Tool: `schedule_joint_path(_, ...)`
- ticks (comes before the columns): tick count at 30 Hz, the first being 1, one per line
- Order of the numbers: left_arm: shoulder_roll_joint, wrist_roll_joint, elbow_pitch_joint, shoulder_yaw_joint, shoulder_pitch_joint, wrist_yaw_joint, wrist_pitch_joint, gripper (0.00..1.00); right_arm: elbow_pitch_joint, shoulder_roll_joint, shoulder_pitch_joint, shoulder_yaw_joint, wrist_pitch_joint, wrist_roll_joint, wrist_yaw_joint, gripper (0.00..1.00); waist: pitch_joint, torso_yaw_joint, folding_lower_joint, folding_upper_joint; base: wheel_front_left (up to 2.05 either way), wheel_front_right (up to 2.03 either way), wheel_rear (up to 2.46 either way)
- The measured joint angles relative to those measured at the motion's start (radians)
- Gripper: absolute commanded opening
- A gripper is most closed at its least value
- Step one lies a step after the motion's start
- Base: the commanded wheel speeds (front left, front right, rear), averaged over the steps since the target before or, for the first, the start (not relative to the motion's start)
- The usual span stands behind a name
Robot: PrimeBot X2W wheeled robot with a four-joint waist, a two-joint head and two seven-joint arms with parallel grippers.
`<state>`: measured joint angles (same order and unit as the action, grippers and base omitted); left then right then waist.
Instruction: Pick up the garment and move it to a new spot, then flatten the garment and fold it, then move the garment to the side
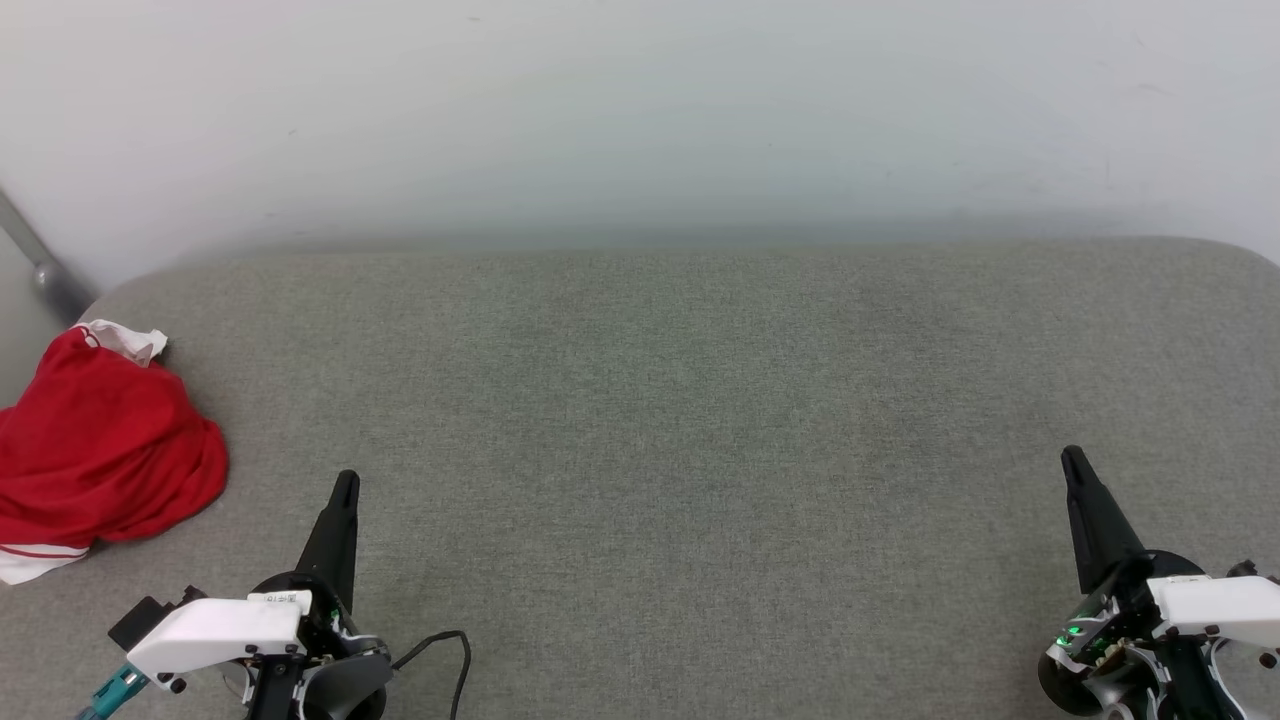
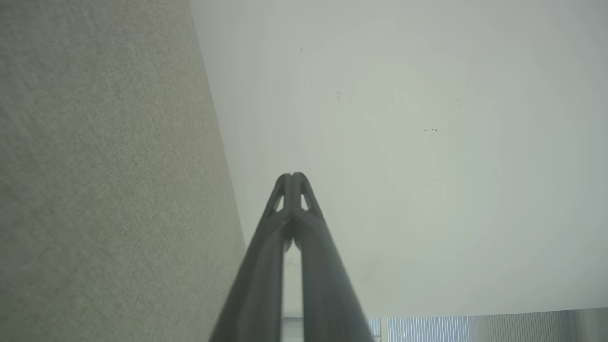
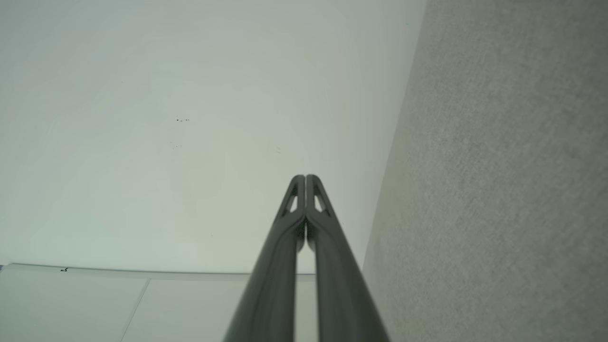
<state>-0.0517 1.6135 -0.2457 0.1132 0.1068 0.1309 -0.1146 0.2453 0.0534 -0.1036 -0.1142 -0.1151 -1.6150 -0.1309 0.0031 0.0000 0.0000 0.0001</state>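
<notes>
The garment (image 1: 95, 450) lies crumpled in a red heap at the far left of the grey fabric surface (image 1: 680, 430), with white sleeve cloth showing at its top and bottom edges. My left gripper (image 1: 346, 484) is shut and empty, a short way right of the heap and apart from it. In the left wrist view its fingertips (image 2: 293, 178) press together with nothing between them. Far across at the lower right, my right gripper (image 1: 1073, 457) is shut and empty too. The right wrist view shows its fingertips (image 3: 305, 178) touching.
A pale wall (image 1: 640, 110) rises directly behind the grey surface. A grey metal bar (image 1: 35, 260) slants down at the far left beside the surface's rounded corner. A black cable (image 1: 450, 650) loops by my left wrist.
</notes>
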Motion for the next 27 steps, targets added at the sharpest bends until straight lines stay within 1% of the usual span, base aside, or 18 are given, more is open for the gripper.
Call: schedule_joint_path(27,0.000,0.000,0.000,0.000,0.000,0.000,0.000,0.00,0.000,0.000,0.000,0.000,0.000,0.000,0.000,0.00,0.000,0.000,0.0000,0.0000,0.00,0.00,0.00)
